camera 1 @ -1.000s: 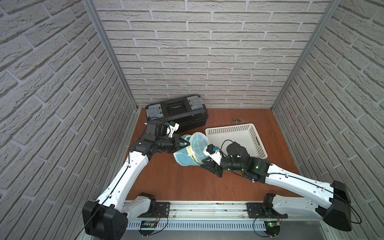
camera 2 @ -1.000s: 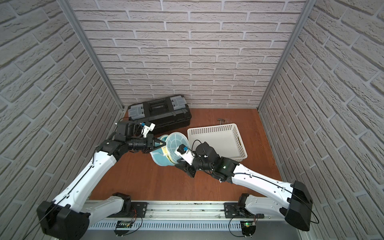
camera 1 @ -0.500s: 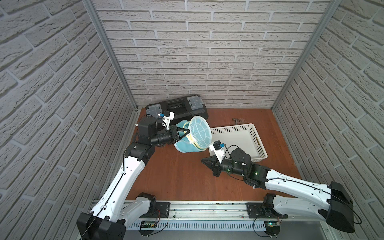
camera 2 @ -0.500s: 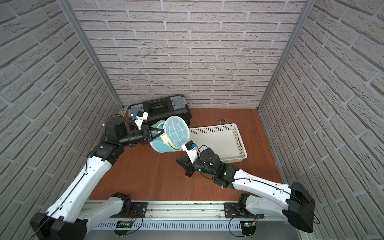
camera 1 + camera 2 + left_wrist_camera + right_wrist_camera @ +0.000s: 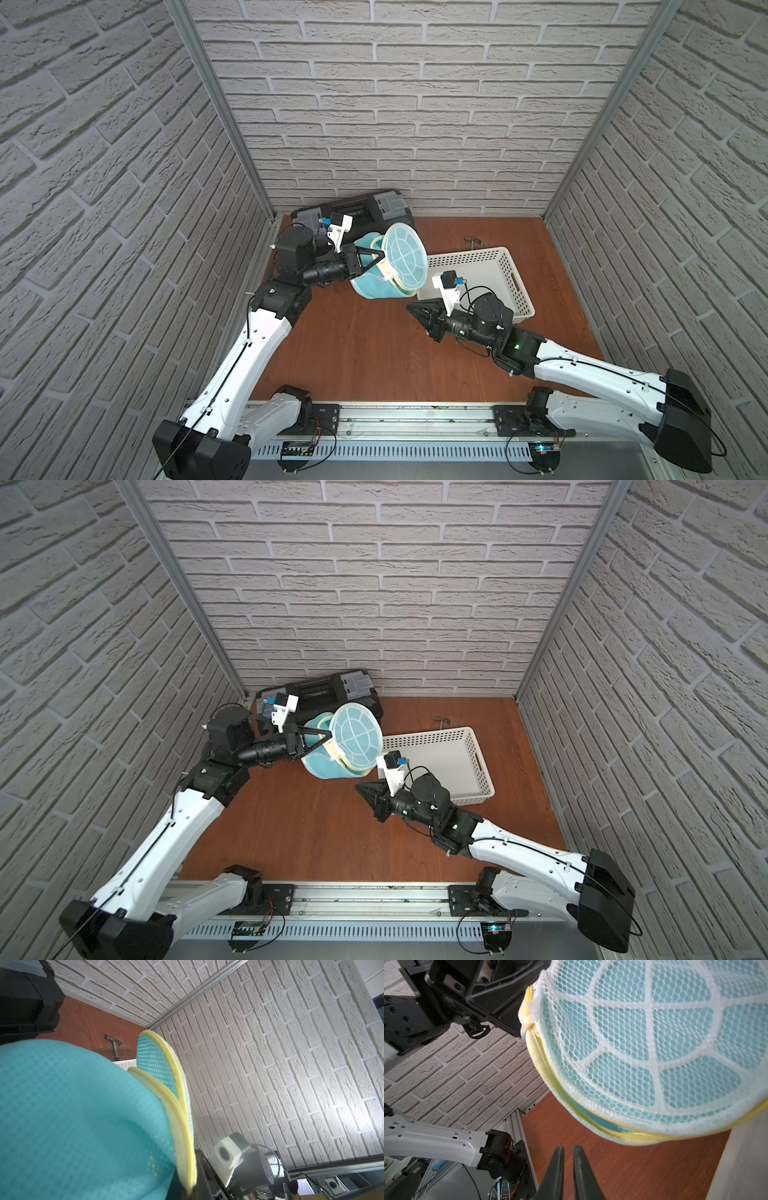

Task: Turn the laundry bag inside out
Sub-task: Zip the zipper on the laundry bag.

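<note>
The laundry bag [image 5: 405, 257] [image 5: 357, 737] is a light-blue mesh cylinder with yellow trim, hanging in the air above the wooden floor. Its white spoked round end faces up and to the right. My left gripper [image 5: 380, 262] [image 5: 328, 742] is shut on the yellow trim at the bag's edge, and blue mesh [image 5: 72, 1115] fills most of the left wrist view. My right gripper [image 5: 409, 306] [image 5: 358, 787] [image 5: 567, 1148] sits lower, in front of the bag and apart from it. Its jaws stand a narrow slit apart with nothing between them. In the right wrist view the round end [image 5: 654, 1043] hangs above the fingers.
A white perforated basket [image 5: 509, 266] [image 5: 482, 762] stands right of the bag, close behind my right wrist. A black toolbox [image 5: 365, 208] [image 5: 328, 690] lies at the back wall, behind the left gripper. A small hammer [image 5: 473, 241] [image 5: 114, 1047] lies behind the basket. Brick walls enclose three sides.
My left gripper has lifted the bag higher and toward the back. My right gripper has left the bag and risen a little, its jaws now nearly together.
</note>
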Robot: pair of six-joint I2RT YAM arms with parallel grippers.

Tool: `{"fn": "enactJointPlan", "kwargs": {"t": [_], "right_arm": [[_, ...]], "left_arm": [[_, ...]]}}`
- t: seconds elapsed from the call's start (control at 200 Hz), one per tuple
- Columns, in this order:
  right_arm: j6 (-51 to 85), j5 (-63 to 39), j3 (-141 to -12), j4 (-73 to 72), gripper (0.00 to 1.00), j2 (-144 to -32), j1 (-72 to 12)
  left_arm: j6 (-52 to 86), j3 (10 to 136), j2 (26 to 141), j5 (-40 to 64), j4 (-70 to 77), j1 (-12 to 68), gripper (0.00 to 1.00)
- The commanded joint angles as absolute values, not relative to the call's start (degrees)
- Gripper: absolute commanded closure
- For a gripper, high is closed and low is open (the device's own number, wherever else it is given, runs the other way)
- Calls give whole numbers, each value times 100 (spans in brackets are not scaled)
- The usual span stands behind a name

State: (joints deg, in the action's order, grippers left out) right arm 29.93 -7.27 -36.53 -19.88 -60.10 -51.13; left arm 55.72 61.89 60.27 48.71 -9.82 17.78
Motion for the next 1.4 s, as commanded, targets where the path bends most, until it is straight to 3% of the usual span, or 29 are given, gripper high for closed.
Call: {"fn": "enactJointPlan", "kwargs": {"t": [0.0,0.3,0.715,0.94,1.115,1.395], "right_arm": [[3149,-640,-3726,-2482,85,-5903,-5054],[3332,-793,-3762,-2578,87,-5779,-4871],[3472,-835,-4089,-2753,80,-6208,-4808],[3176,-780,-4180,-1999,75,-6104,-4805],[2997,-939,-3973,-1318,81,-5936,-4815],[3086,-831,-3918,-1600,78,-5953,-4782]], "left_arm": [[5485,6381,6027,5045,-522,1853,100],[5409,6390,6039,5071,-568,1905,100],[5438,6441,6037,5057,-513,2053,100],[5476,6443,5976,4942,-477,2082,100],[5742,6293,6008,4794,-129,2081,100],[5763,6310,6034,4795,-89,2126,100]]}}
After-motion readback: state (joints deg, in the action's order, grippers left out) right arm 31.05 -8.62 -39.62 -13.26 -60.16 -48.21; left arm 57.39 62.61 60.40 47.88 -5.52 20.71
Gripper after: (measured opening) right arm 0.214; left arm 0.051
